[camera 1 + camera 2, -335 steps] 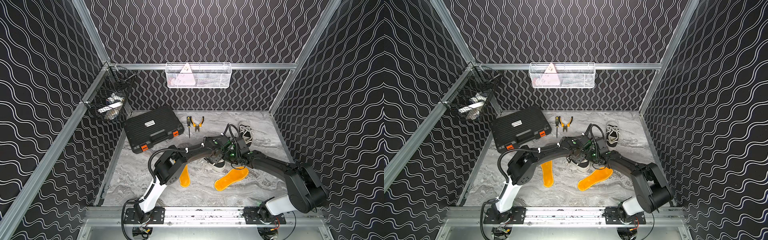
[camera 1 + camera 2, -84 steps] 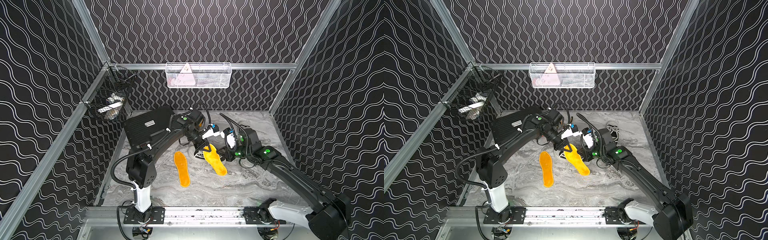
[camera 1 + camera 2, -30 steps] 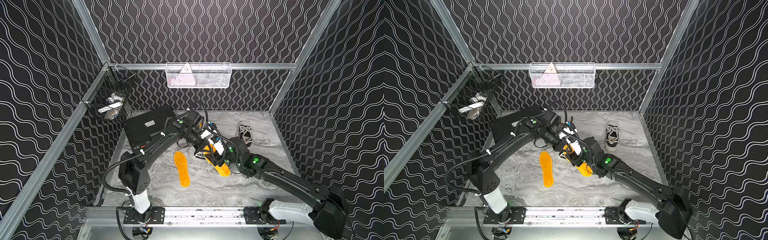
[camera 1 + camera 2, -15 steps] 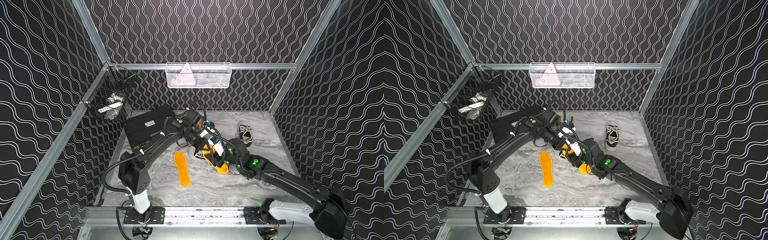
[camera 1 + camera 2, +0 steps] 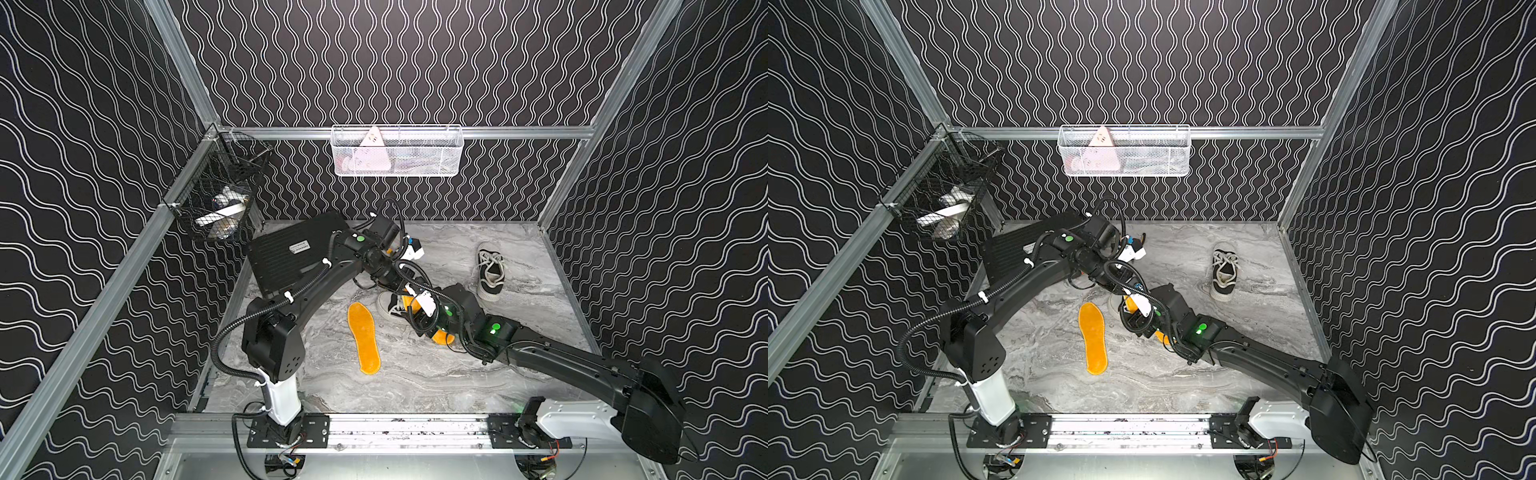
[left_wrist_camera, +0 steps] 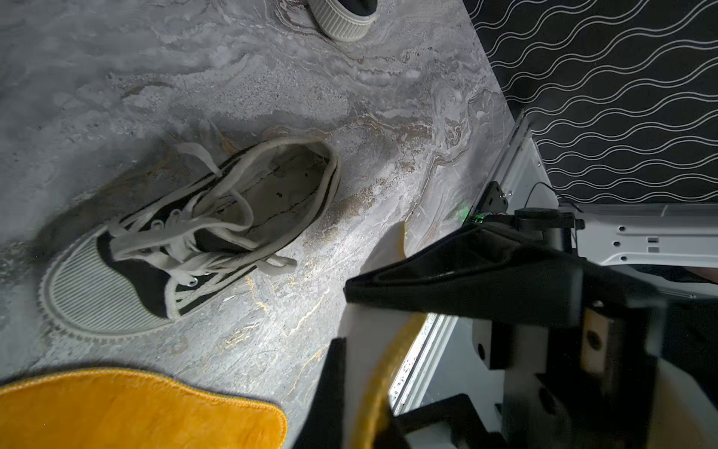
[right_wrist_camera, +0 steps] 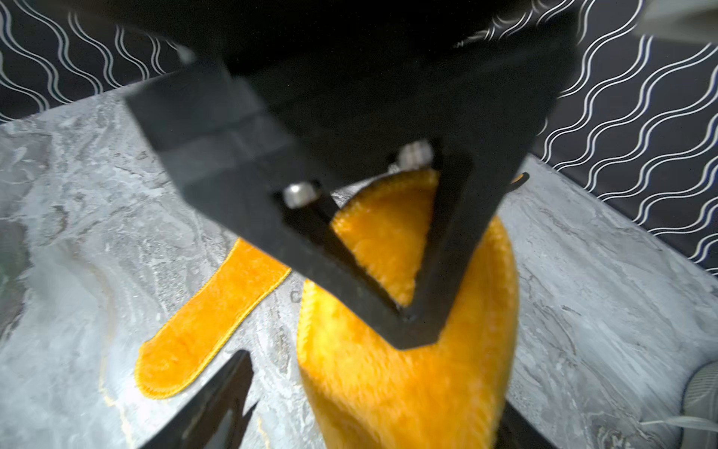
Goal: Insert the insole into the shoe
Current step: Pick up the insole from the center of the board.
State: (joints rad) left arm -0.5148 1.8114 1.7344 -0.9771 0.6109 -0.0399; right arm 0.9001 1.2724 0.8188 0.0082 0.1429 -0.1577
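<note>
My left gripper point(image 5: 406, 293) point(image 5: 1133, 300) point(image 6: 365, 388) is shut on one end of an orange insole point(image 5: 443, 337) point(image 5: 1161, 335) point(image 6: 379, 369) point(image 7: 408, 373), holding it tilted well above the table. The black-and-white shoe point(image 5: 387, 306) point(image 5: 1113, 304) point(image 6: 186, 248) lies below it, mouth open and empty. My right gripper point(image 5: 424, 325) point(image 5: 1138, 325) point(image 7: 373, 408) is open, its fingers point(image 7: 225, 396) standing wide on either side of the insole's lower end. A second orange insole point(image 5: 365, 337) point(image 5: 1093, 337) point(image 6: 136, 412) point(image 7: 209, 318) lies flat to the left.
A second shoe point(image 5: 490, 272) point(image 5: 1224, 272) stands at the back right. A black tool case point(image 5: 291, 257) point(image 5: 1013, 249) lies at the back left under my left arm. A black wire basket point(image 5: 220, 195) and a white one point(image 5: 397, 151) hang on the walls.
My right gripper's jaws have spread wider around the lower end of the held insole. The left gripper has shut on it, now much higher.
</note>
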